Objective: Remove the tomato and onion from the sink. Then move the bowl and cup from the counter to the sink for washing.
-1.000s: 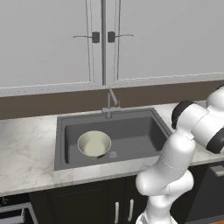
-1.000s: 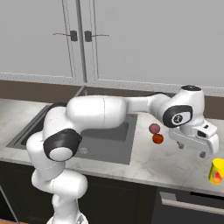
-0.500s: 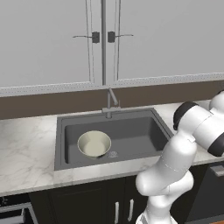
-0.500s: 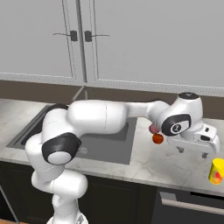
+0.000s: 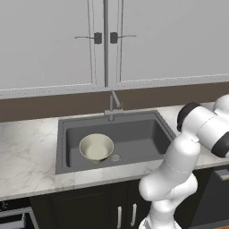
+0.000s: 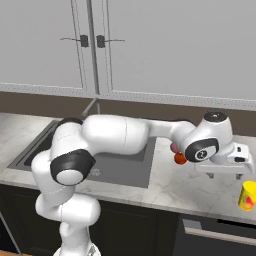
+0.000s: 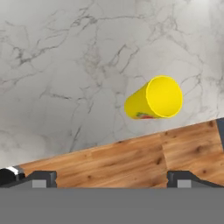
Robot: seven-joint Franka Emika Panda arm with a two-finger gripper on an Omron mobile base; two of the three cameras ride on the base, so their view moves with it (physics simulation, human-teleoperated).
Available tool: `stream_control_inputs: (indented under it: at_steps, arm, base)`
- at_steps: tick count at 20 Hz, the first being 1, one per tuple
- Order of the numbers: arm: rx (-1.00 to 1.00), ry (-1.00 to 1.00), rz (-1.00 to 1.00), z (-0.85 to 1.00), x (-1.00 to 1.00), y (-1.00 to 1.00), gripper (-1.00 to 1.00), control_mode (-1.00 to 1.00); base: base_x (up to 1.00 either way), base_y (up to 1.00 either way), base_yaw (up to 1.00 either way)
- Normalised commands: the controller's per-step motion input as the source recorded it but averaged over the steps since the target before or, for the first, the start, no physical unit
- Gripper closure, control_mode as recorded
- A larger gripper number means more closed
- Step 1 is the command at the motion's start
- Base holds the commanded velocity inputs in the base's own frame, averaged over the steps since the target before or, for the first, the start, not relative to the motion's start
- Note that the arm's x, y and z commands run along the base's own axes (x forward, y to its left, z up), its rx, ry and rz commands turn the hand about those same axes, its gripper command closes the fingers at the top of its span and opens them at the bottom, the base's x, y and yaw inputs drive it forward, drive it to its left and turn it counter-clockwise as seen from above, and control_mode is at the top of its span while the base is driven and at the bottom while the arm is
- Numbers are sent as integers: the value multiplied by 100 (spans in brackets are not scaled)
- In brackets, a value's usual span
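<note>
One item remains for you to shift: the small bright yellow cup with a red-orange mark low on its side (image 6: pixel 247 195), standing upright on the white marble-look tabletop (image 6: pixel 195 187) at the far right, close to the near edge and well apart from the large dark grey rectangular sink (image 5: pixel 134 138). The wide round bowl, cream-white inside and greenish-grey outside (image 5: pixel 96 147), already sits in the left half of the basin beside the round metal drain (image 5: pixel 115 157). The small glossy orange-red tomato (image 6: pixel 179 158) and the pale pink-red onion (image 6: pixel 174 148) lie together on the tabletop just right of the sink, partly hidden behind the arm.

Your gripper (image 6: pixel 227 172) hangs above the tabletop just left of the cup, jaws spread wide and holding nothing. In the hand view the cup's open mouth (image 7: pixel 162 97) lies ahead of the fingertips (image 7: pixel 186 178) and off towards the right one, so you are not yet centred over it.

Assessment: expect the cup to be light, rigid and smooth-walled, hence liable to tip or skid if one finger arrives first. Its round wall gives little flat bearing. I judge the soundest hold to be across the body at mid-height, fingers on opposite sides, well below the rim. A rim pinch looks feasible but less secure. Being near the tabletop edge, a nudge could send it to the wooden floor (image 7: pixel 131 162).
</note>
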Motion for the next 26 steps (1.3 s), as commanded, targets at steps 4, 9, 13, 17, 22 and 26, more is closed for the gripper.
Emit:
stream_control_inputs:
  at_steps: [4, 9, 13, 17, 22, 26]
  arm:
    - [0, 1, 8, 0, 9, -17, -100, -100]
    - [0, 8, 3, -2, 9, -17, -100, -100]
    - [0, 9, 1, -3, 12, -15, -100, -100]
    - [0, 3, 5, -3, 17, -9, -100, -100]
    - [0, 0, 9, -4, 15, -9, -100, -100]
    - [0, 0, 9, -6, 11, -17, -100, -100]
  base:
    - [0, 0, 0]
    - [0, 0, 0]
    - [0, 0, 0]
    - [0, 0, 0]
    - [0, 0, 0]
    - [0, 0, 0]
